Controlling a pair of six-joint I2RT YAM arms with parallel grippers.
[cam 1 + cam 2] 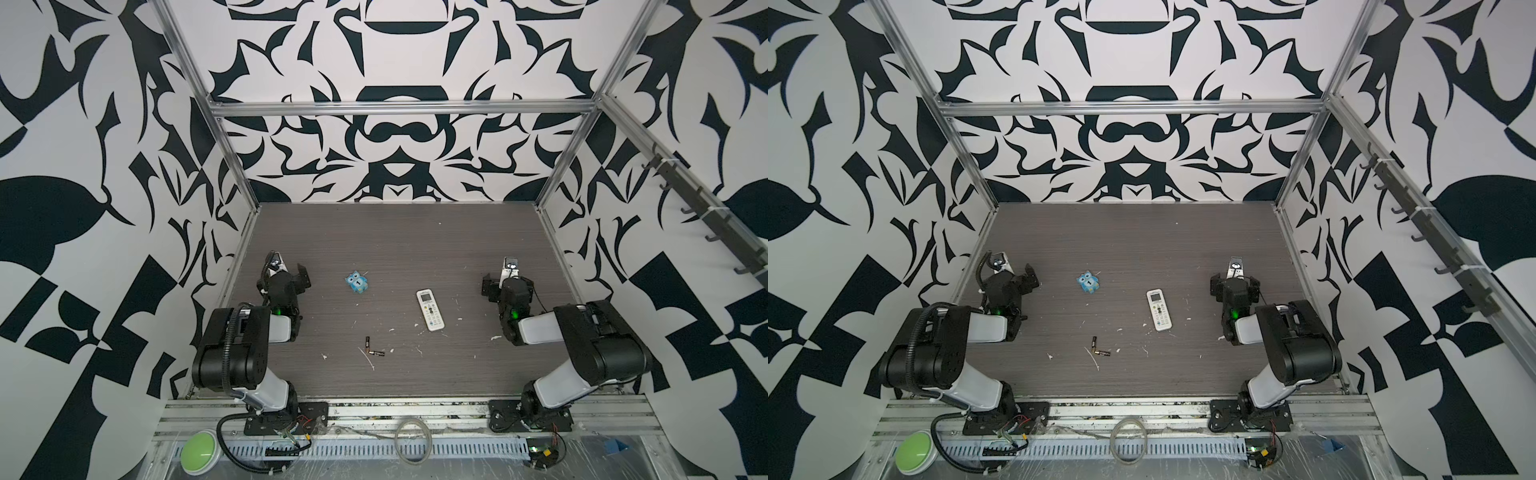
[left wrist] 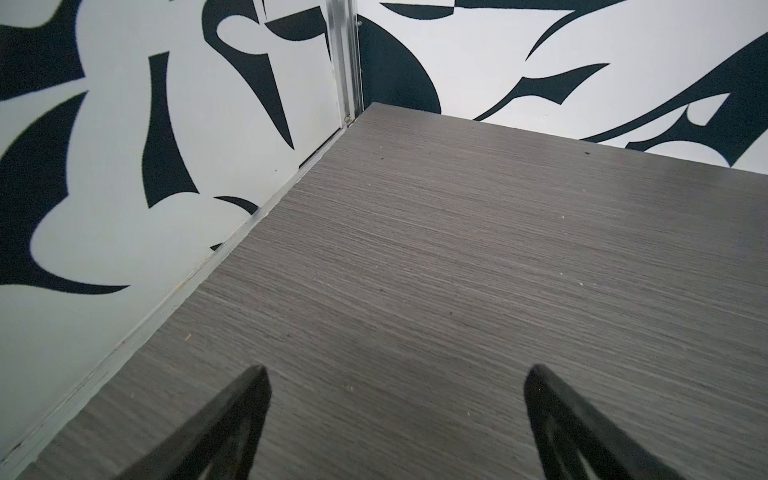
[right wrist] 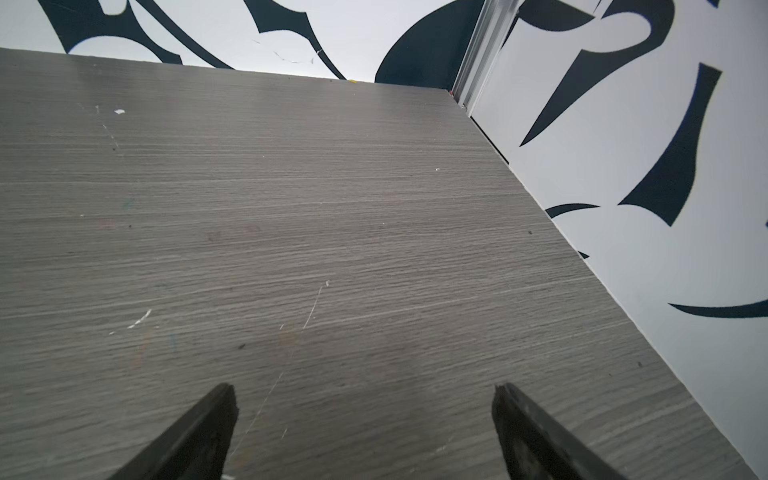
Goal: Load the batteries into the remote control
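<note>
While parked over bare table [image 2: 457, 249], both spread wide, gripping nothing: left gripper [image 2: 397, 370], right gripper [image 3: 365, 386]. Remote control [image 1: 430, 309] buttons-up, near right gripper, on its inboard side. Batteries [image 1: 375, 353] meeting in an L, between grippers, back toward arm bases.

Blue owl figure [image 1: 356, 283] on grey table [image 1: 415, 241]; white scraps [image 1: 495, 338] scattered; green button [image 1: 199, 453] near front rail.

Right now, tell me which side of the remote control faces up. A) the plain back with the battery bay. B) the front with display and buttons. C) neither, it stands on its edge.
B: in a top view the remote control lies flat with its grey display and rows of buttons facing up.
</note>
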